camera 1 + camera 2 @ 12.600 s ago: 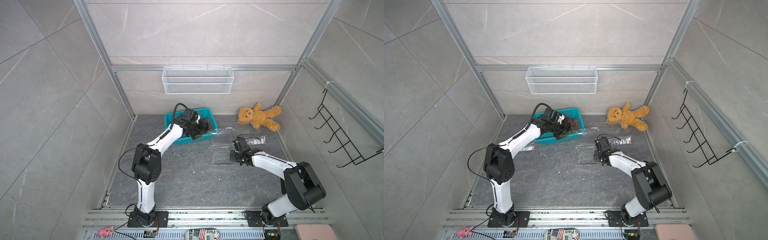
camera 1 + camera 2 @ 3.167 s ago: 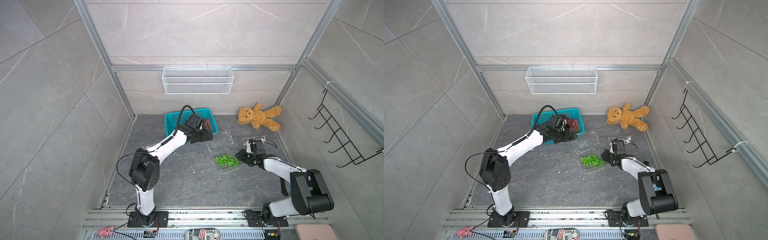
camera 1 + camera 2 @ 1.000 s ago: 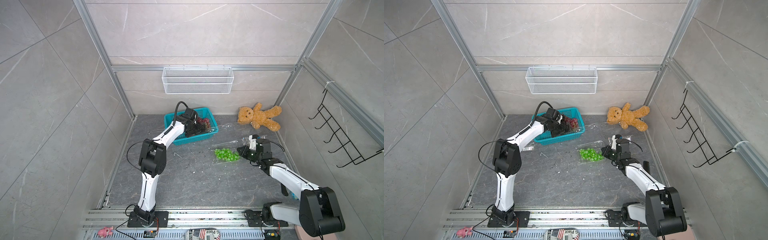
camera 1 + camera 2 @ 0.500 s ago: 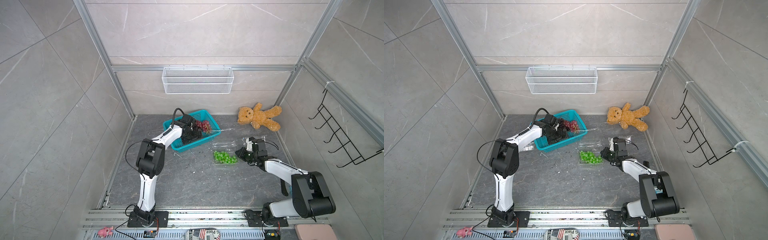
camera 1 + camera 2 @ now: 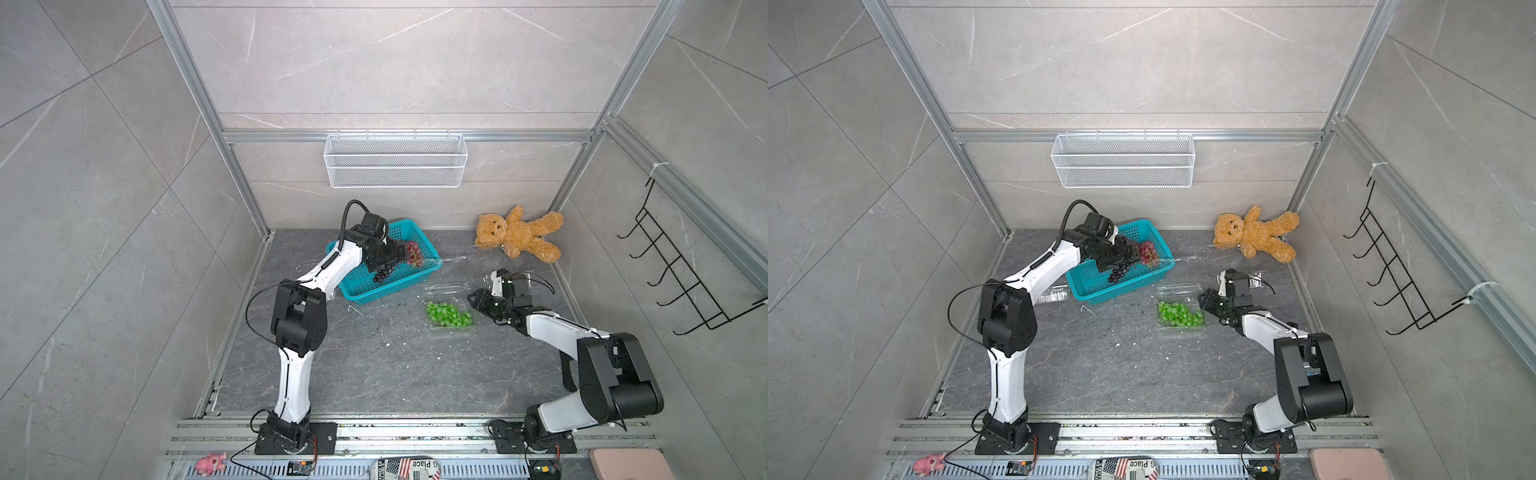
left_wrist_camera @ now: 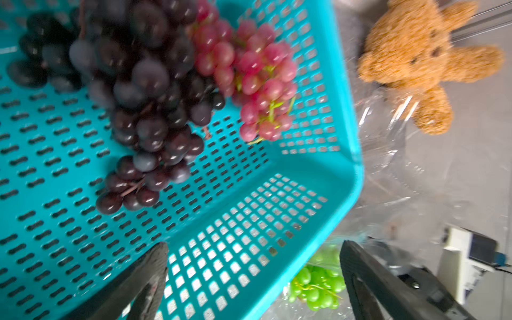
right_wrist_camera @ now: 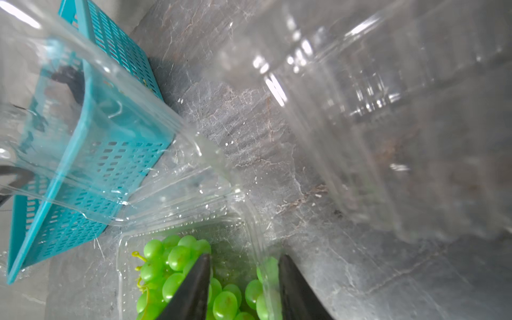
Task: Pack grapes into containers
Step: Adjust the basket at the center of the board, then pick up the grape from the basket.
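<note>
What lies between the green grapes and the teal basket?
The open clear lid of the container holding the green grapes, reaching toward the teal basket. The right wrist view shows it best; in both top views it is a faint glint.

From where I stand, the dark grey marbled table [image 5: 374,374] carries a teal basket [image 5: 395,286] toward the back, a clear container [image 5: 453,328] just in front of the basket's right end, and a brown teddy bear [image 5: 515,237] in the far right corner.
</note>
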